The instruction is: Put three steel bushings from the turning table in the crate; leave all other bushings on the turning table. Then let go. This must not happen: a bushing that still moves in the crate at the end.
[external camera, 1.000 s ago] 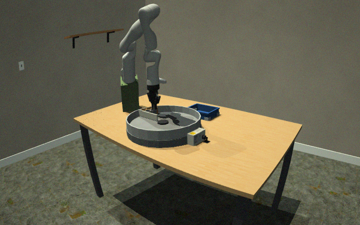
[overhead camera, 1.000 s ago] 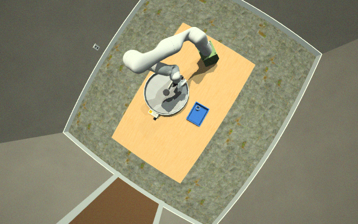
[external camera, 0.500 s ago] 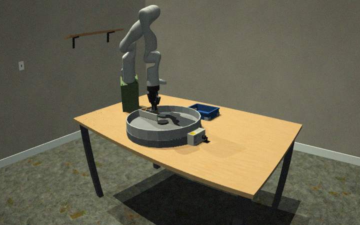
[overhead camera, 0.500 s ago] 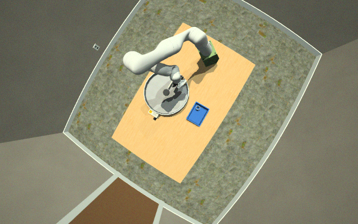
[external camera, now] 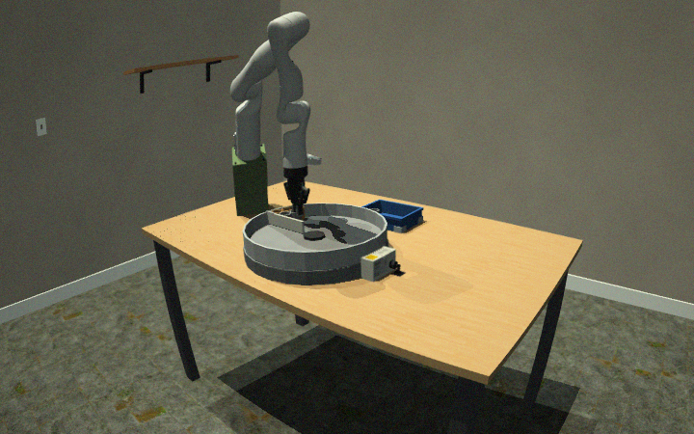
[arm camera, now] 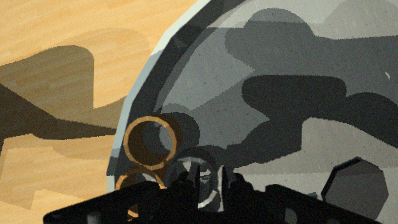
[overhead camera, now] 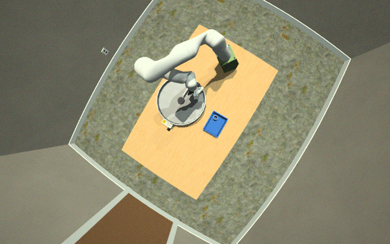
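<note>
The grey round turning table (overhead camera: pixel 167 106) (external camera: pixel 306 258) (arm camera: pixel 205 70) has a raised rim. My gripper (external camera: pixel 299 210) (arm camera: pixel 210 178) is low over its edge area, open by a narrow gap and holding nothing that I can see. A steel bushing (arm camera: pixel 189 162) lies directly under the fingertips, partly hidden by them. A brass-coloured bushing (arm camera: pixel 127 141) lies beside it near the rim, and a second brass-coloured bushing (arm camera: pixel 131 172) is partly hidden behind a finger. The blue crate (overhead camera: pixel 216 128) (external camera: pixel 398 215) holds one steel bushing (overhead camera: pixel 213 117) near a corner.
A dark hub (overhead camera: pixel 181 100) (external camera: pixel 313 235) (arm camera: pixel 357 187) stands in the middle of the turning table. A thin upright plate (external camera: pixel 284 221) stands between hub and rim, near the gripper. A control box (overhead camera: pixel 167 123) (external camera: pixel 379 263) is at the turning table's outer side. The green robot base (overhead camera: pixel 229 65) (external camera: pixel 250 188) stands behind.
</note>
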Controlling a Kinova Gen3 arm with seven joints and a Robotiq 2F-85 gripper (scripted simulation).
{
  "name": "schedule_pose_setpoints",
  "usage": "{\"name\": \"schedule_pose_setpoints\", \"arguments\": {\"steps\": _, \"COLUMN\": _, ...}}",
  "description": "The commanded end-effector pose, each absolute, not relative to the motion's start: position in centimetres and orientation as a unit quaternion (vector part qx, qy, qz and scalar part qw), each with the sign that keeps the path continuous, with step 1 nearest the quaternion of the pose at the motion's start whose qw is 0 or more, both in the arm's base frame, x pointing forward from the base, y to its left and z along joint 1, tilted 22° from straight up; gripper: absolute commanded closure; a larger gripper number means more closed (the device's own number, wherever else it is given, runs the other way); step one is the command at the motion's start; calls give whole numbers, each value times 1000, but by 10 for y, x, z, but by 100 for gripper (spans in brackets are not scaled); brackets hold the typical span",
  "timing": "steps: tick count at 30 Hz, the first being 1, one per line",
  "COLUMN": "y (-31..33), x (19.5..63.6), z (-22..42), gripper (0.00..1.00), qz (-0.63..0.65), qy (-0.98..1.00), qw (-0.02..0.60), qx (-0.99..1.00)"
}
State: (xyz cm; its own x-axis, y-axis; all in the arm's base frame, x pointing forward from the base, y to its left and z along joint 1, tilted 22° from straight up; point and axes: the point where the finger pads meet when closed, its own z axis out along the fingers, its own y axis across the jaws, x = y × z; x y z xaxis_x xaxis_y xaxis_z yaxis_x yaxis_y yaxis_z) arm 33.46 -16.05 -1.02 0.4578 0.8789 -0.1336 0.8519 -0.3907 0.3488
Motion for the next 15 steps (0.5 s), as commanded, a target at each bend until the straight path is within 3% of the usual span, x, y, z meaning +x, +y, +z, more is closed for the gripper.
{"name": "schedule_pose_setpoints", "arguments": {"steps": 1, "y": -160, "x": 334, "z": -11, "gripper": 82, "qz": 36, "qy": 519, "qw": 186, "qx": 833}}
{"name": "schedule_pose_setpoints", "arguments": {"steps": 7, "y": -160, "x": 334, "z": -11, "gripper": 82, "qz": 36, "qy": 519, "qw": 186, "qx": 833}}
{"name": "schedule_pose_setpoints", "arguments": {"steps": 8, "y": -160, "x": 334, "z": -11, "gripper": 100, "qz": 36, "qy": 519, "qw": 186, "qx": 833}}
{"name": "schedule_pose_setpoints", "arguments": {"steps": 15, "y": -160, "x": 334, "z": -11, "gripper": 100, "qz": 36, "qy": 519, "qw": 186, "qx": 833}}
